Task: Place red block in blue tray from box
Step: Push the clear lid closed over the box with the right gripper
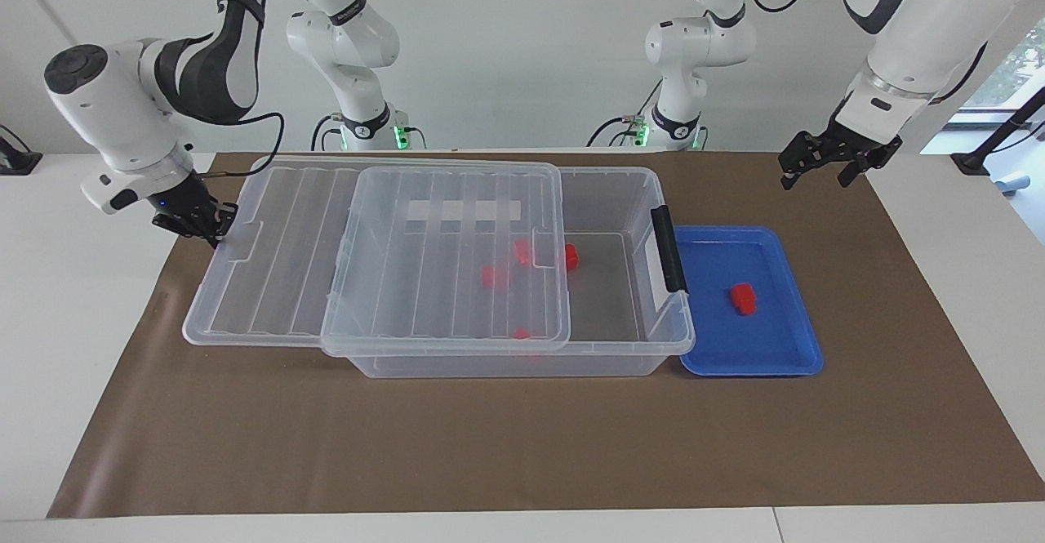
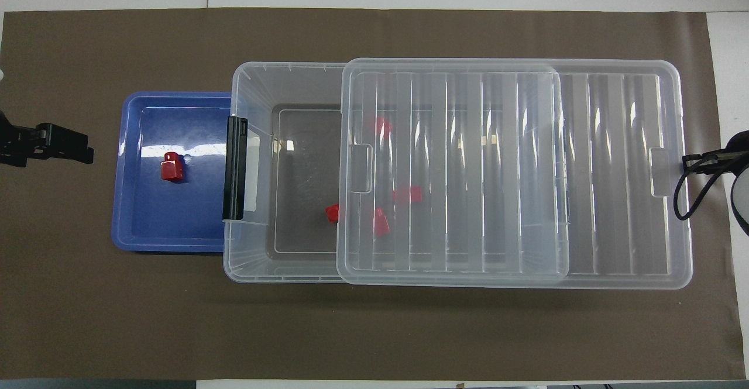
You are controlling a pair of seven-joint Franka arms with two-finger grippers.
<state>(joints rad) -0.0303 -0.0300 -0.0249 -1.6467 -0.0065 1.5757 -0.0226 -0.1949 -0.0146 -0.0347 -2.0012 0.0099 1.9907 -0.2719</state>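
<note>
The bench (image 1: 522, 445) carried the box (image 1: 608, 347), a long clear bin lying lengthwise along the robots' line, with its ribbed lid (image 1: 375, 257) slid part-way off toward the right arm's end, so that only the portion of the box beside the blue tray (image 1: 784, 359) lay uncovered. The step in hand looked like closing the lid: the right claw (image 1: 214, 227), fingertips together, sat against the lid's end edge at the right arm's end, apparently touching it, though contact was hard to confirm from either view. To do this well, the push should run straight along the box's long axis, low and level on the lid's edge, so the lid rides squarely on the rim rather than skewing or tipping off, and slowly enough that the box itself does not shove into the tray touching its end. The left claw (image 1: 824, 163), fingers apart, waited in the air over the middle of the bench's side edge, near the tray. One red block (image 1: 743, 298) already lay in the blue tray, near its middle; its long axis seemed to run roughly away from the robots, stud end farther from them. Further red blocks (image 2: 386, 210) stayed in the box, one at the lid's edge, the others under it.
</note>
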